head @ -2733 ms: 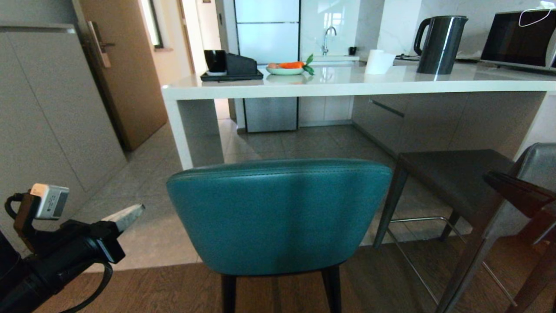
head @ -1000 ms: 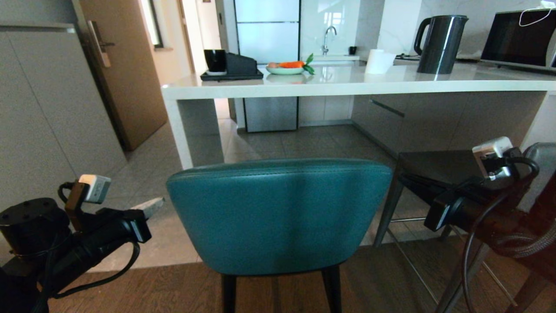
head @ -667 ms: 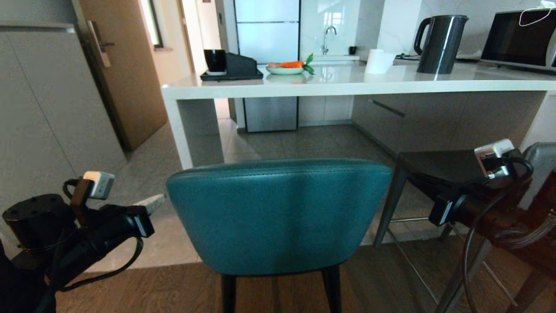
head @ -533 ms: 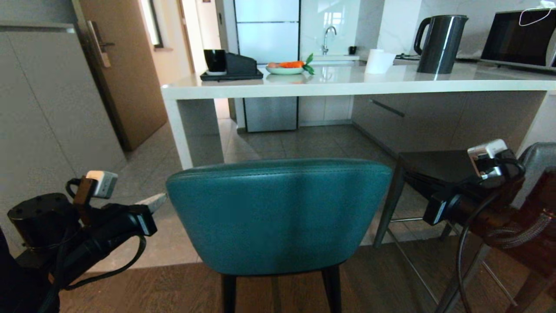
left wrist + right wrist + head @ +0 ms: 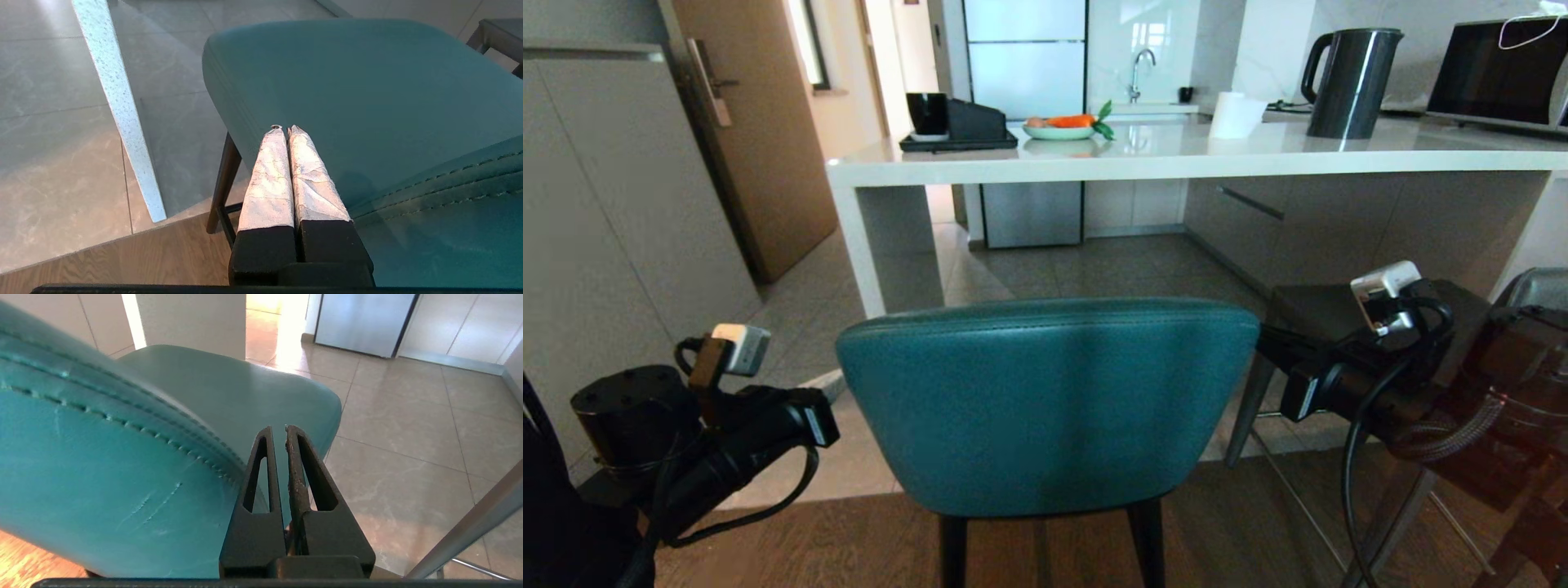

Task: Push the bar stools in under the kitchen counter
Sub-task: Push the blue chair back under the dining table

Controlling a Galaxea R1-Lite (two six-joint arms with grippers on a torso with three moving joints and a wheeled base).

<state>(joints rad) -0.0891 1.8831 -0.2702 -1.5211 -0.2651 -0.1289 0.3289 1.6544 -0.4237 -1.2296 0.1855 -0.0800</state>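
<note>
The teal bar stool (image 5: pixel 1045 408) stands directly before me, its rounded back facing me, short of the kitchen counter (image 5: pixel 1176 159). The dark grey bar stool (image 5: pixel 1339 314) is to its right, partly hidden by my right arm. My left gripper (image 5: pixel 827 380) is shut at the backrest's left edge. In the left wrist view this gripper (image 5: pixel 284 128) reaches over the teal seat (image 5: pixel 367 81), beside the counter's white end leg (image 5: pixel 118 110). My right gripper (image 5: pixel 1264 343) is shut at the backrest's right edge. In the right wrist view it (image 5: pixel 278 428) lies alongside the teal stool (image 5: pixel 102 457).
On the counter stand a black kettle (image 5: pixel 1347 82), a microwave (image 5: pixel 1494 73), a paper roll (image 5: pixel 1235 114), a plate of carrots (image 5: pixel 1062 126) and a black tray (image 5: pixel 956 139). A grey cabinet wall (image 5: pixel 605 229) and a brown door (image 5: pixel 760 122) close the left side.
Both arms have moved inward to the teal stool's backrest, the left from the left, the right from the right. The stools have not moved.
</note>
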